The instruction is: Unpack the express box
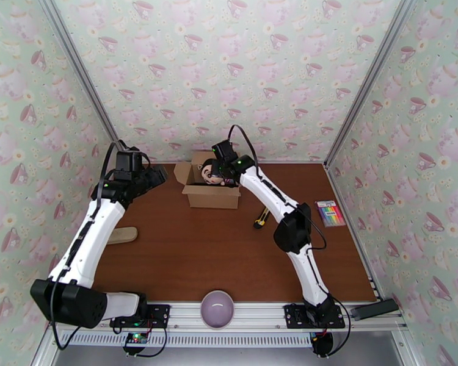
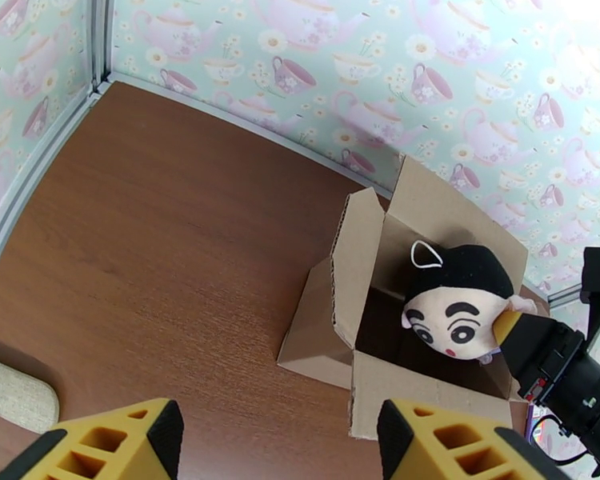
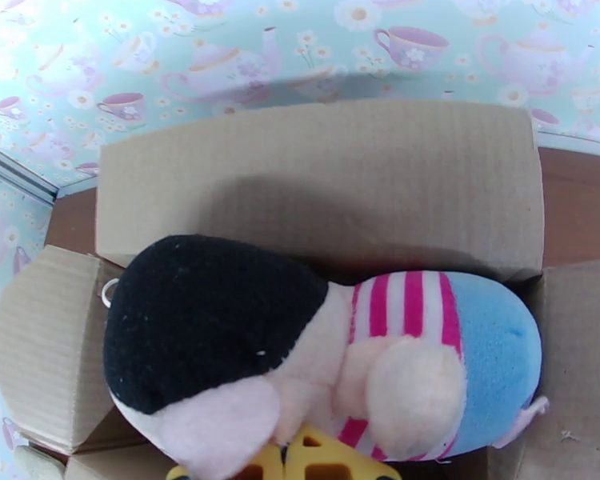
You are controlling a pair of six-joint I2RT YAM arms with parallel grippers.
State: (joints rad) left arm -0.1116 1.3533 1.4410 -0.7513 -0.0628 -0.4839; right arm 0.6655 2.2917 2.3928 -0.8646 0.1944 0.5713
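The express box (image 1: 212, 195) is a brown carton standing open at the back middle of the table, flaps (image 3: 316, 178) spread. A plush doll (image 1: 208, 173) with black hair, a drawn face (image 2: 454, 318) and a pink-striped and blue body (image 3: 428, 346) sits in the box opening. My right gripper (image 1: 221, 171) reaches in from the right, and its yellow fingers (image 3: 316, 462) are pressed together on the doll's underside. My left gripper (image 1: 162, 174) hovers left of the box (image 2: 364, 314), open, with nothing between its yellow fingers (image 2: 124, 442).
A flat tan piece (image 1: 122, 235) lies by the left arm. A utility knife (image 1: 261, 218) lies right of the box, beside the right arm, and a pack of coloured markers (image 1: 330, 213) sits near the right wall. A purple bowl (image 1: 217, 308) rests at the near edge between the bases.
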